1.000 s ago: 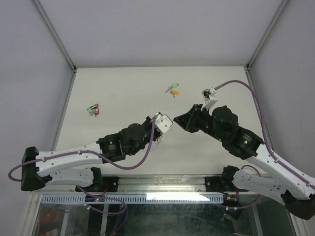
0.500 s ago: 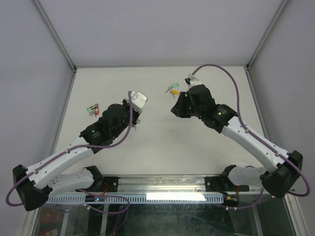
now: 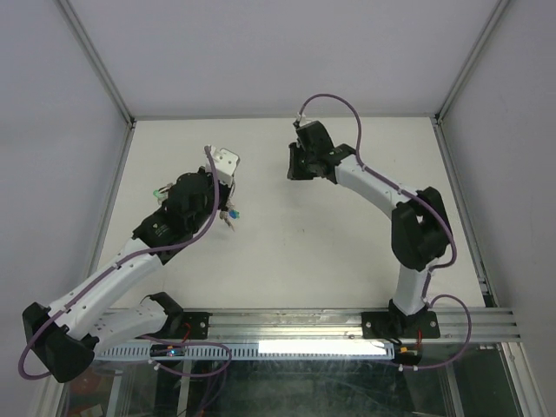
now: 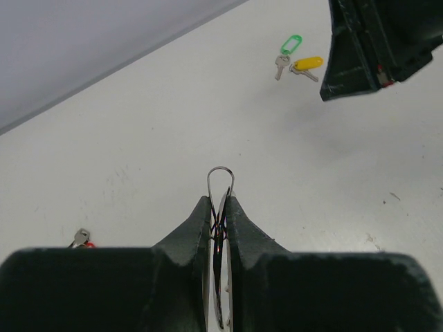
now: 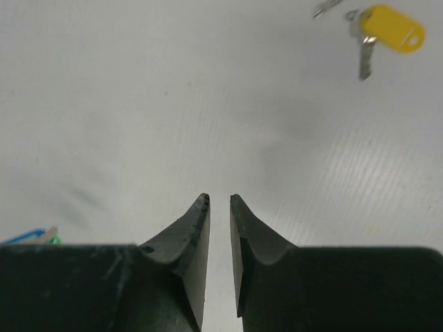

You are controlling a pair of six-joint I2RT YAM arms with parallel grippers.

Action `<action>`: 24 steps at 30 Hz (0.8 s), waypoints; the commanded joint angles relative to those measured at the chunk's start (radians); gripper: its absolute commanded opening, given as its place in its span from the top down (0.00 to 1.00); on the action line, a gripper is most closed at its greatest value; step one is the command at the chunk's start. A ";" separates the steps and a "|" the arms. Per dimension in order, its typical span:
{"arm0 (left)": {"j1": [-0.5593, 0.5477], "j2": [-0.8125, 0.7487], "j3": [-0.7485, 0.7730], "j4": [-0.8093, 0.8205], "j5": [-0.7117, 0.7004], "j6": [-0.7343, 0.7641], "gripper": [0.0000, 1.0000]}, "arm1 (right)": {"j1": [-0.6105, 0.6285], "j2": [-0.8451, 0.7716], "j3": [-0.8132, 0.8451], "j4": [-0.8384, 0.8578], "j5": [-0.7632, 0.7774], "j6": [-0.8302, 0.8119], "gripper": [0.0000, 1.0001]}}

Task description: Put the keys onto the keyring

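Observation:
My left gripper is shut on the keyring, a thin silver wire loop sticking out past the fingertips. From above, the left gripper hangs left of centre with the keyring's small keys dangling under it. The green key and yellow key lie together on the table at the far right of the left wrist view, beside my right gripper. The right gripper is open by a narrow gap, holding nothing, and the yellow key lies ahead to its right. From above, the right gripper hides both keys.
Another small key bunch with a red tag lies near the table's left edge, also seen as the red-tagged bunch. A sliver of blue and green shows at the right wrist view's lower left. Grey walls close off the back and sides.
Both arms have swung away from the table's middle toward the back. The left arm carried the keyring back and left. The right gripper moved left over the green and yellow keys.

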 commanded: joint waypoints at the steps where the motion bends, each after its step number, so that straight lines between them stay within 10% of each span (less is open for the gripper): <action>1: 0.010 0.020 -0.012 0.095 -0.012 -0.028 1.00 | -0.068 0.126 0.171 0.017 0.081 -0.111 0.78; 24: 0.021 0.071 -0.052 0.144 -0.027 -0.024 1.00 | -0.134 0.517 0.518 0.008 0.361 0.035 0.49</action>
